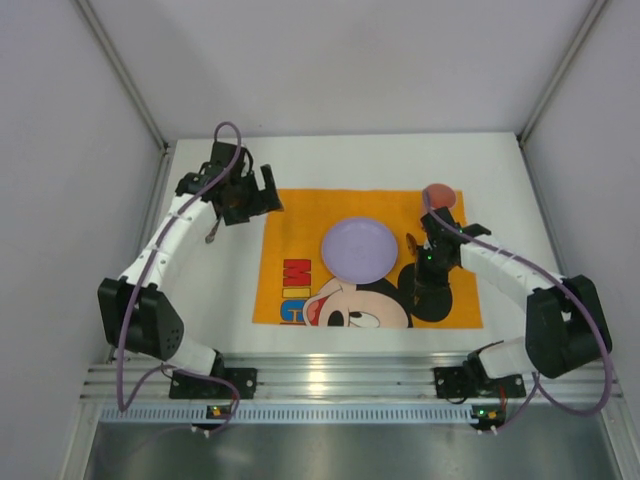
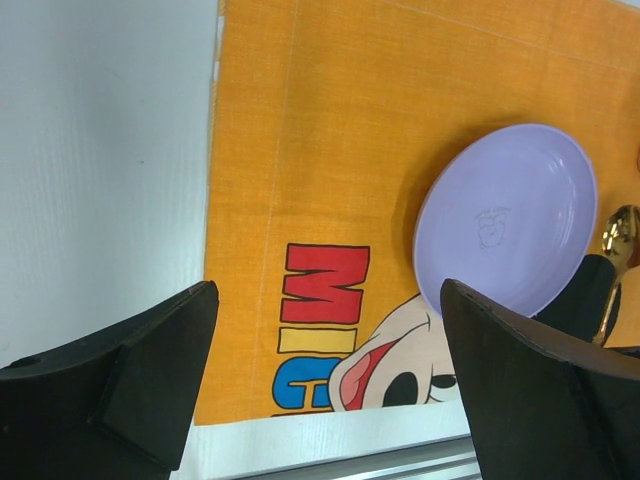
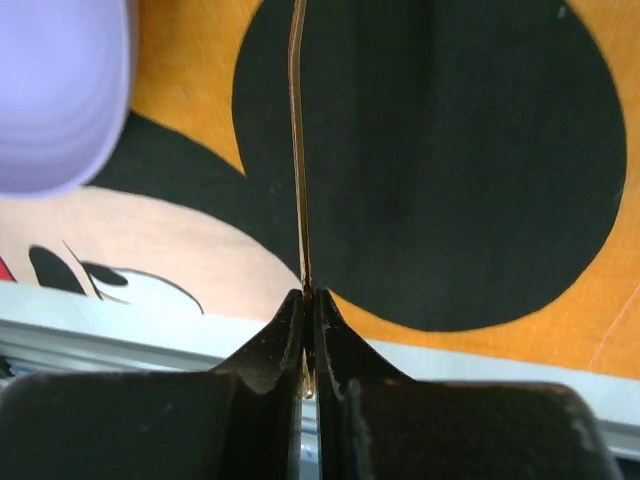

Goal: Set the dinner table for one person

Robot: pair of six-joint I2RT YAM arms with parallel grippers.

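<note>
The dinner table [image 1: 360,160] is a white top carrying an orange Mickey Mouse placemat [image 1: 300,215]. A lavender plate [image 1: 357,249] lies on the mat's middle. My right gripper [image 1: 424,268] hovers just right of the plate, shut on the thin handle of a gold spoon [image 1: 410,243]. In the right wrist view the handle [image 3: 297,150] runs edge-on from the shut gripper [image 3: 310,295] over Mickey's black ear. My left gripper [image 1: 270,192] is wide open and empty at the mat's far left corner. In its own view it [image 2: 328,290] frames the mat [image 2: 300,150], the plate [image 2: 505,215] and the spoon bowl [image 2: 620,238].
A reddish round cup [image 1: 440,195] stands at the mat's far right corner, just behind the right wrist. A small thin grey thing [image 1: 211,234] hangs above the white top beside the left forearm. Aluminium rails [image 1: 340,375] edge the near side, and grey walls close in on three sides.
</note>
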